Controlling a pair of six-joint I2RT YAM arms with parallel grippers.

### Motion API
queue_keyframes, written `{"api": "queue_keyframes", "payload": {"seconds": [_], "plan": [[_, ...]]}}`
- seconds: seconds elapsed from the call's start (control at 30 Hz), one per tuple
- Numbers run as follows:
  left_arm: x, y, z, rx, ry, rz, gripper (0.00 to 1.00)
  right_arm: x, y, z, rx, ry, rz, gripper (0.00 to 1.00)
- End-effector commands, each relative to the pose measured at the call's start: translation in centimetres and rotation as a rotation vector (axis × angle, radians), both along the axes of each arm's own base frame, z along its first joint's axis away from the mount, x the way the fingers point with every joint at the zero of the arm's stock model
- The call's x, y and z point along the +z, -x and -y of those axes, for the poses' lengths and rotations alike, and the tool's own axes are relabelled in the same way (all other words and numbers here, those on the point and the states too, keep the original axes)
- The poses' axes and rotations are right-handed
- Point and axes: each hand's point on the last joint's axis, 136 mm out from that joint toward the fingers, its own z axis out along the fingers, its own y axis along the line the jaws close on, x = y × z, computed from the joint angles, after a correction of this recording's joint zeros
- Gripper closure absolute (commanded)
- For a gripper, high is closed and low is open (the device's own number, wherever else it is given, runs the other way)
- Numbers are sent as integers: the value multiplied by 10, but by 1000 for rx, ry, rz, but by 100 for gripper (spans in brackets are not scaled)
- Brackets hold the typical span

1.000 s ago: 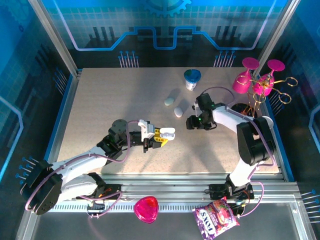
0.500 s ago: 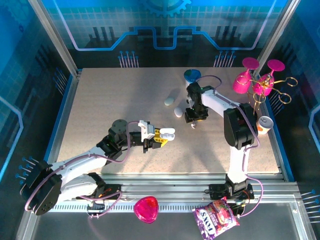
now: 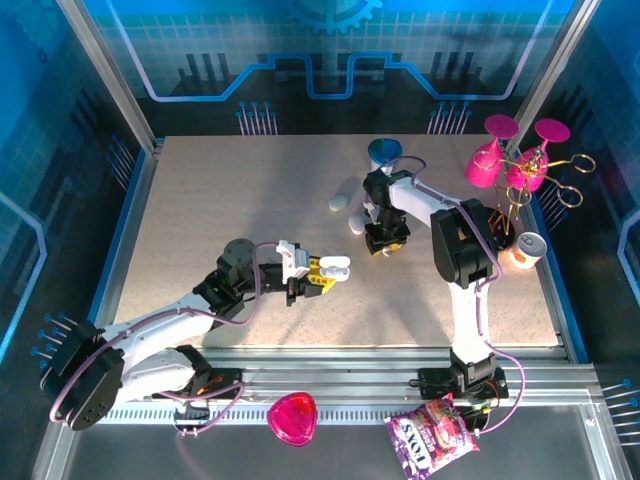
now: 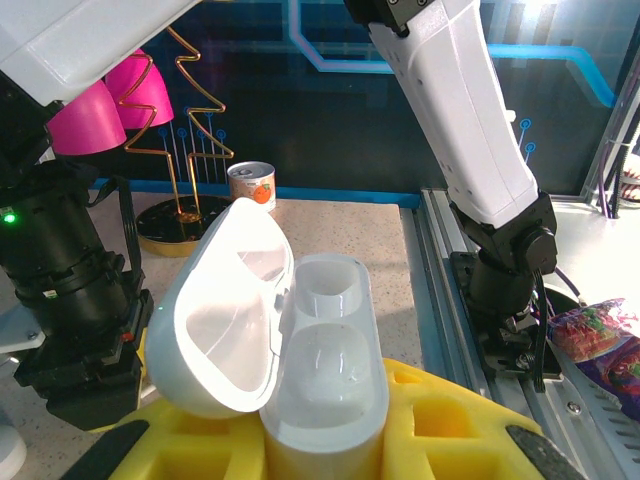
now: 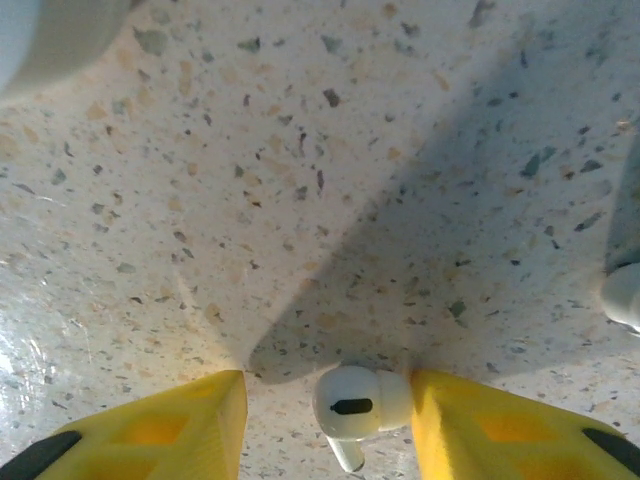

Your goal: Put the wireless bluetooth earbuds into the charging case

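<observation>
Your right gripper [image 5: 325, 395] stood partly open, its yellow fingers [image 5: 160, 430] straddling one earbud [image 5: 355, 403] that lay on the table [image 5: 250, 180]. One finger seemed to touch the bud and the other was clear of it. Your left gripper [image 3: 322, 272] was clamped on the case [image 4: 320, 350], lid open, well apart from that bud.

Two white and black arms
The left arm [image 3: 150, 332] and right arm [image 3: 470, 315] have white shells, black joints and thin lilac cables [image 3: 253, 275]; the fingers [image 5: 500, 430] carry yellow pads with square hollows.
</observation>
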Motion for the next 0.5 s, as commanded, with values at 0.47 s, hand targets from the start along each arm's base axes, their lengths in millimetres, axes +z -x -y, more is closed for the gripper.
{"api": "queue_keyframes", "payload": {"seconds": [0.47], "plan": [[14, 1, 1, -4, 19, 48, 85, -12, 4, 5, 10, 13, -51, 69]]}}
